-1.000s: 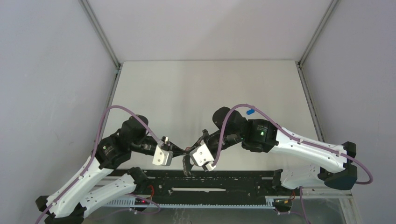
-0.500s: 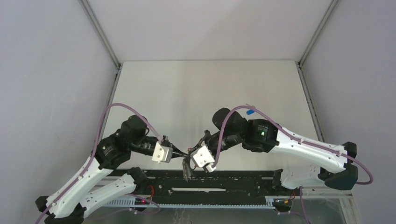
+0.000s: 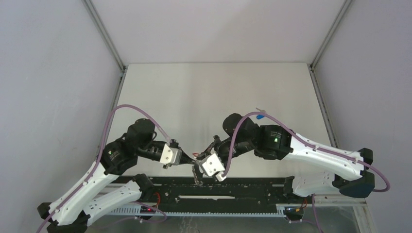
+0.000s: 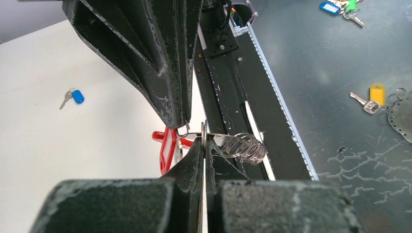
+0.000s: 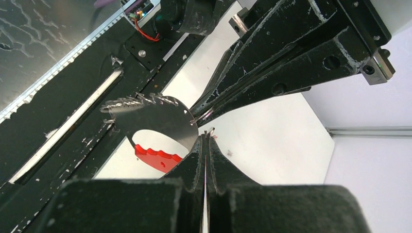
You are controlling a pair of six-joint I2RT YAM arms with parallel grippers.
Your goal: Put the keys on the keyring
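At the near edge of the white table (image 4: 58, 145), the left gripper (image 4: 204, 145) clamps the red-banded keyring of silver metal rings (image 4: 245, 148); the right gripper (image 5: 206, 138) pinches, seemingly, the red-tagged silver key (image 4: 167, 148) (threaded? unclear). The blue-tagged silver key (image 4: 74, 96) lies well apart, unthreaded.

I'm seeing a yellow-tagged key (image 4: 371, 94) lying on the dark floor (image 4: 330, 58), near side of the black rail (image 4: 228, 97) edging my table (image 3: 214, 92); a colour-tagged bunch (image 4: 340, 6) is lying farther right.

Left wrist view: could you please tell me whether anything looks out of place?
Yes: a yellow-tagged key and a bunch of tagged keys lie off the white table, on the dark surface beyond the black rail, as if dropped there.
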